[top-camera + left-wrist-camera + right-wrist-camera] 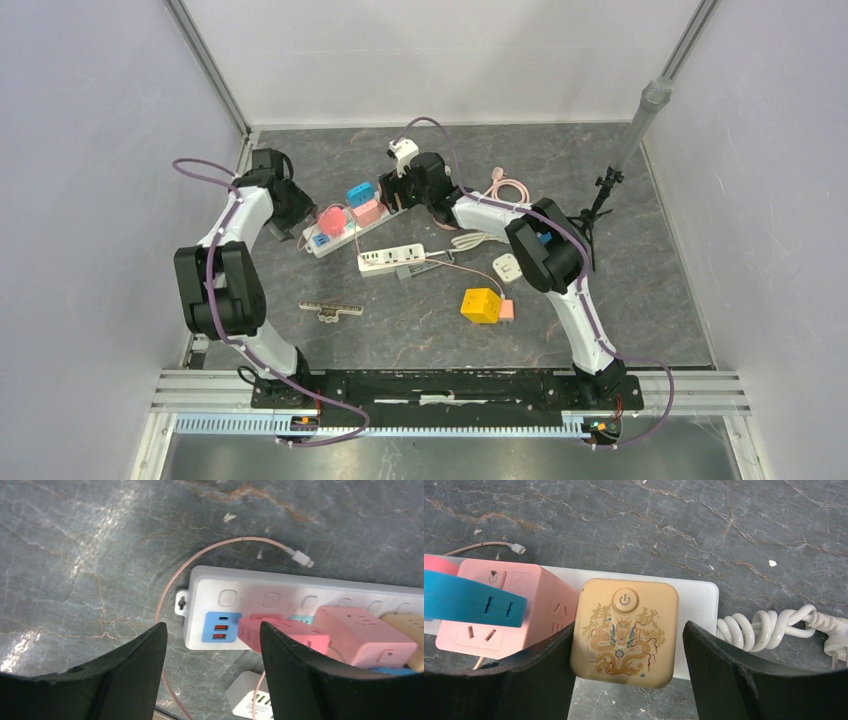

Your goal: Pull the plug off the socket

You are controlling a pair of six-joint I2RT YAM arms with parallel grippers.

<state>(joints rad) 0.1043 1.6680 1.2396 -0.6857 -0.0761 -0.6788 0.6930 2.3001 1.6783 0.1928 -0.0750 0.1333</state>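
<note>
A white power strip lies on the dark stone table with several plugs in it. At its cable end sits a gold square plug printed with a dragon. My right gripper is open around this plug: the left finger is at its side and the right finger stands a little off it. My left gripper hovers open over the strip's other end, near the blue USB panel, with nothing between its fingers. A red-pink plug sits just beside its right finger.
On the strip there are also a pink cube adapter and a blue adapter. A coiled white cable leaves the strip. A second white strip, a yellow cube, a white adapter and a camera stand stand nearby.
</note>
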